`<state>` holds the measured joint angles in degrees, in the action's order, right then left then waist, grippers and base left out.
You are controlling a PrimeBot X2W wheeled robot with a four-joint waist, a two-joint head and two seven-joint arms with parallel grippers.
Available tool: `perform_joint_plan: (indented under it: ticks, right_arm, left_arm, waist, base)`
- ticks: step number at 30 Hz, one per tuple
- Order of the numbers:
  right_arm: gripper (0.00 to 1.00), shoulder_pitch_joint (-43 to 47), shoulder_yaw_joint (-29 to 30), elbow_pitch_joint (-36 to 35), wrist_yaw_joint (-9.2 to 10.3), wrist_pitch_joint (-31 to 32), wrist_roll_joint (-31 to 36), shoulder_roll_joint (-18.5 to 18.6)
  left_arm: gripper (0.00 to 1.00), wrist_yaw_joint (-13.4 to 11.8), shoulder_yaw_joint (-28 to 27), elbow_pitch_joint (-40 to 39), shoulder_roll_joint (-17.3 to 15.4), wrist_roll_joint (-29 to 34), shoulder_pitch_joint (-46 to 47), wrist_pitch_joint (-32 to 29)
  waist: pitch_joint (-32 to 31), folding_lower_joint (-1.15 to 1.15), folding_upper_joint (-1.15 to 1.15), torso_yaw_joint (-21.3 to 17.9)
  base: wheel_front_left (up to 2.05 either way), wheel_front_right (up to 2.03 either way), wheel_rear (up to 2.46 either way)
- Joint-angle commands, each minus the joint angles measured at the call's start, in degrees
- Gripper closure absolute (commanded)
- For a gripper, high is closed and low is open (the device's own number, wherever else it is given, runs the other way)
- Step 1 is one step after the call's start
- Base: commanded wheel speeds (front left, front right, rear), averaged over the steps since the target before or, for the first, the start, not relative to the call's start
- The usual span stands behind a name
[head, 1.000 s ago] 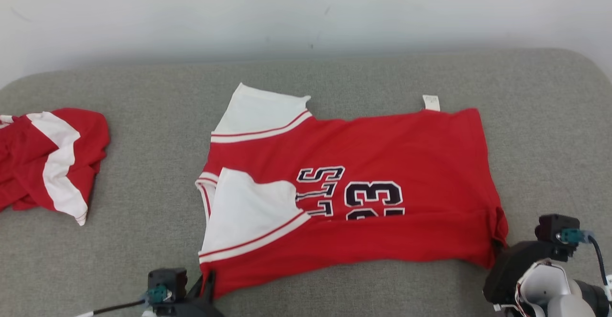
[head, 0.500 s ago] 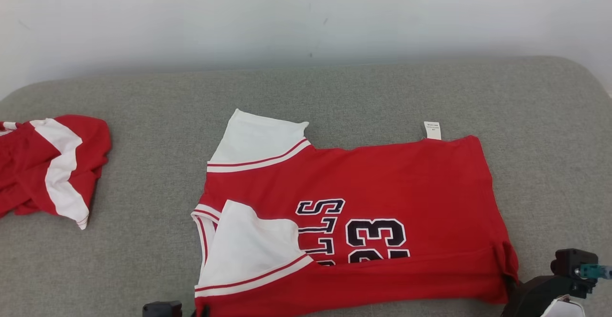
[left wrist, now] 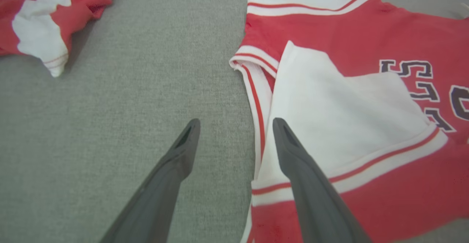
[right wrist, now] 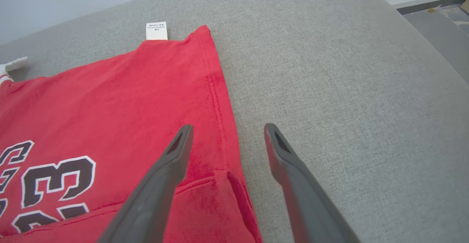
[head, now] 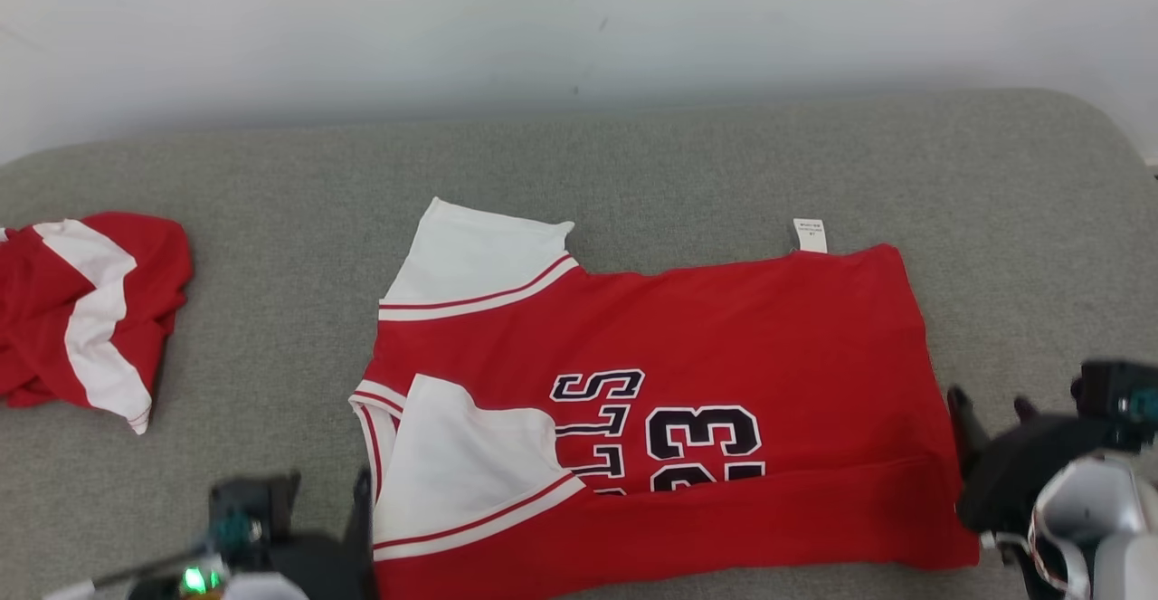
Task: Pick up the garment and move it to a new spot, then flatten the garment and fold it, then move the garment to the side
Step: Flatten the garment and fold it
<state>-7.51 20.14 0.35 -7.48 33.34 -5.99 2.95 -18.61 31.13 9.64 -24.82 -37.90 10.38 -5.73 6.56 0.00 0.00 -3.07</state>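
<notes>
The garment point(head: 724, 328) is a red jersey with white sleeves and a dark "23", spread on the grey cushion point(head: 633, 157) with its near edge folded up over the front. My left gripper point(head: 357, 500) stands open at the collar side. In the left wrist view, the left gripper point(left wrist: 236, 122) has one finger over the white sleeve point(left wrist: 329, 100) and the other over bare cushion. My right gripper point(head: 988, 401) is open at the hem side. In the right wrist view, the right gripper point(right wrist: 228, 126) straddles the red hem point(right wrist: 216, 89). Neither holds fabric.
A second red and white garment point(head: 81, 310) lies crumpled at the cushion's far left, and the left wrist view also catches this crumpled garment point(left wrist: 44, 15). A white label point(head: 810, 234) sticks out at the jersey's far edge. A pale wall point(head: 579, 21) backs the cushion; floor point(right wrist: 439, 26) lies beyond its right end.
The head camera has shifted. Both grippers were at the jersey's near corners; now they stand open, farther up along its two ends. The folded near edge lies flat.
</notes>
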Motion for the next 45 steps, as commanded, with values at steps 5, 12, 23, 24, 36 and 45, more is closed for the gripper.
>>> perform_joint_plan:
  ticks: [5, 12, 23, 24, 36, 45]
  right_arm:
    - [0.00, -7.31, -1.25, 0.96, -0.06, 3.95, 2.08, -0.08]
    - [0.00, -17.75, -4.38, 5.96, -0.06, 5.96, 4.12, 1.02]
    - [0.00, -30.76, -10.03, 12.20, -0.06, 4.91, 3.84, 0.61]
    - [0.00, -31.71, -10.51, 12.47, -0.06, 4.90, 3.74, 0.57]
    - [0.00, -39.24, -12.47, 14.74, -0.06, 2.42, 3.53, 0.07]
    - [0.00, -39.49, -12.03, 15.34, -0.06, 2.49, 4.35, 0.17]
  left_arm:
    - [0.00, 3.28, 0.00, 0.94, -1.05, 1.91, 9.77, -1.21]
    - [0.00, 10.51, 1.37, 10.08, 0.58, 2.56, 25.46, -3.48]
    - [0.00, 17.03, 2.59, 25.09, 2.48, 3.61, 42.49, -5.50]
    - [0.00, 17.32, 2.67, 26.03, 2.09, 3.98, 43.74, -5.83]
    - [0.00, 19.14, 3.59, 32.73, 2.00, 4.90, 54.00, -9.78]
    - [0.15, 17.64, 3.93, 36.48, 2.24, 3.13, 54.81, -17.68]
  waist:
    - [2.93, 0.00, 0.00, -0.15]
    - [7.99, 0.00, 0.00, -1.98]
    - [16.31, 0.00, 0.00, -6.51]
    - [17.13, 0.00, 0.00, -6.94]
    - [24.17, 0.00, 0.00, -8.52]
    - [24.90, 0.00, 0.00, -8.22]
  base:
    - [0.00, 0.00, 0.00]
    - [0.00, 0.00, 0.00]
    - [0.00, 0.00, 0.00]
    - [0.00, 0.00, 0.00]
    - [0.00, 0.00, 0.00]
    - [0.00, 0.00, 0.00]
